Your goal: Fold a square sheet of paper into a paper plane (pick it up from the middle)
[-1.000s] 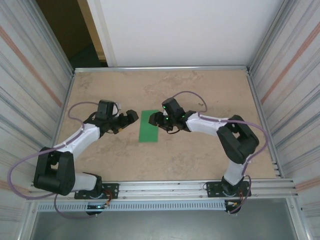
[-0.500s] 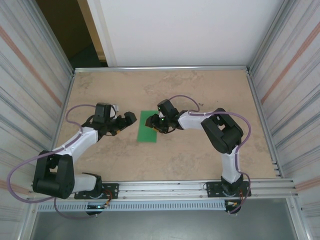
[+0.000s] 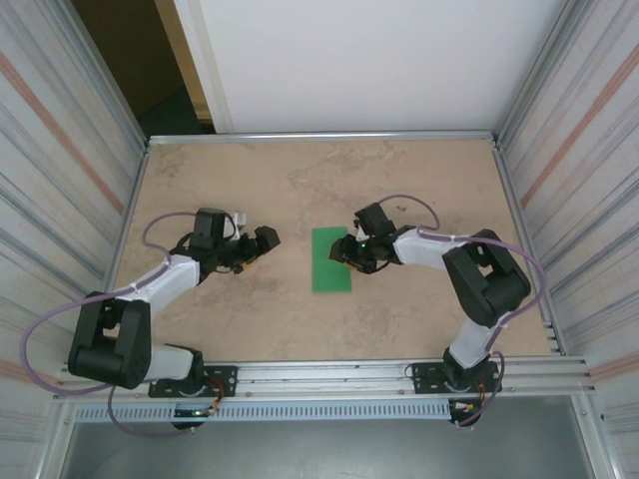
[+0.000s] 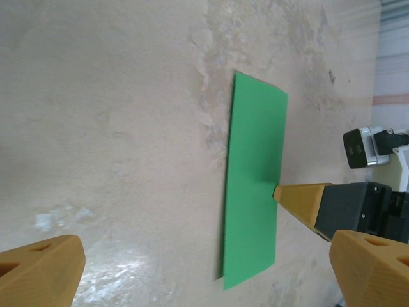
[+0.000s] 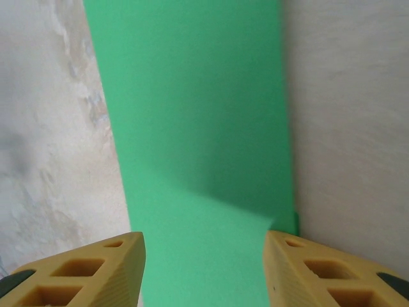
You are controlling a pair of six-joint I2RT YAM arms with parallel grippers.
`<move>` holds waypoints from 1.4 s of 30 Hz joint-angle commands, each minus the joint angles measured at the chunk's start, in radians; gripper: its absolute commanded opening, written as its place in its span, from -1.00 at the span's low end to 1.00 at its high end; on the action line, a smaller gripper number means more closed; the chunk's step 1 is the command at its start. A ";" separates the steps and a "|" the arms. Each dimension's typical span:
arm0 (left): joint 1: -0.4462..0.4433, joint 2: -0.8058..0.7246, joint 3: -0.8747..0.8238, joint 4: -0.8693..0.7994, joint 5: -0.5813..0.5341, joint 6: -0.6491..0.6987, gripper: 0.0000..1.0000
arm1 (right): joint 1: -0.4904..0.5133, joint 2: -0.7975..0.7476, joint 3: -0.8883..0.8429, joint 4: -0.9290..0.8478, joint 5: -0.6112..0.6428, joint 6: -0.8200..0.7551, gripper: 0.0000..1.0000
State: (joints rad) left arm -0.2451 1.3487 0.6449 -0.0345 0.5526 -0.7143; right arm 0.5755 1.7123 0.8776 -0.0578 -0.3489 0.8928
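One green square sheet of paper point(image 3: 331, 260), folded to long strip, lay flat mid table point(image 3: 419, 180). Right gripper point(image 3: 350, 255) sat low at its right edge, jaws half apart, gripping nothing, one fingertip point(image 4: 289, 194) touching paper. Left gripper point(image 3: 264, 242) was wide open, empty, well off to left.

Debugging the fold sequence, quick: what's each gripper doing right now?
Left gripper: open wide, holding nothing.
Right gripper: partly open, fingers over the green paper, nothing clamped between them.
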 commanded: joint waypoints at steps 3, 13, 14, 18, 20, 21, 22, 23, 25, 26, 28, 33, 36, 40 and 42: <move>-0.010 0.069 -0.020 0.140 0.114 -0.081 0.94 | 0.048 -0.063 0.007 0.107 0.032 0.126 0.00; -0.110 0.150 0.038 0.107 0.143 -0.091 0.67 | 0.025 -0.001 -0.012 0.090 0.040 0.129 -0.14; -0.121 0.154 0.043 0.101 0.139 -0.089 0.63 | 0.026 0.007 -0.015 0.084 0.045 0.129 -0.17; -0.169 0.179 0.065 0.069 0.114 -0.083 0.49 | 0.026 0.041 -0.026 0.084 0.043 0.133 -0.34; -0.191 0.198 0.075 0.058 0.106 -0.081 0.38 | 0.023 0.051 -0.033 0.084 0.047 0.133 -0.37; -0.204 0.210 0.080 0.054 0.106 -0.082 0.32 | 0.021 0.054 -0.039 0.084 0.050 0.133 -0.37; -0.212 0.221 0.086 0.053 0.105 -0.083 0.27 | 0.020 0.058 -0.045 0.087 0.050 0.132 -0.39; -0.224 0.233 0.089 0.054 0.108 -0.086 0.20 | 0.019 0.060 -0.052 0.087 0.053 0.133 -0.39; -0.239 0.254 0.099 0.053 0.113 -0.090 0.08 | 0.018 0.070 -0.066 0.098 0.049 0.138 -0.43; -0.246 0.261 0.103 0.050 0.113 -0.093 0.04 | 0.018 0.076 -0.075 0.108 0.046 0.141 -0.43; -0.257 0.274 0.105 0.049 0.110 -0.098 -0.04 | 0.015 0.085 -0.091 0.131 0.034 0.154 -0.44; -0.287 0.312 0.128 0.012 0.093 -0.087 -0.24 | 0.005 0.093 -0.115 0.168 0.023 0.164 -0.48; -0.308 0.331 0.139 -0.018 0.065 -0.072 -0.32 | 0.000 0.095 -0.123 0.177 0.016 0.162 -0.49; -0.328 0.352 0.152 -0.044 0.038 -0.068 -0.36 | -0.003 0.102 -0.130 0.193 0.001 0.161 -0.50; -0.335 0.362 0.160 -0.063 0.015 -0.063 -0.34 | -0.006 0.107 -0.135 0.204 -0.008 0.161 -0.50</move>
State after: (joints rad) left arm -0.5713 1.6932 0.7750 -0.0410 0.6083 -0.8043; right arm 0.5762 1.7691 0.7822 0.1970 -0.3698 1.0401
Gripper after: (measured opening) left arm 0.326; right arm 0.251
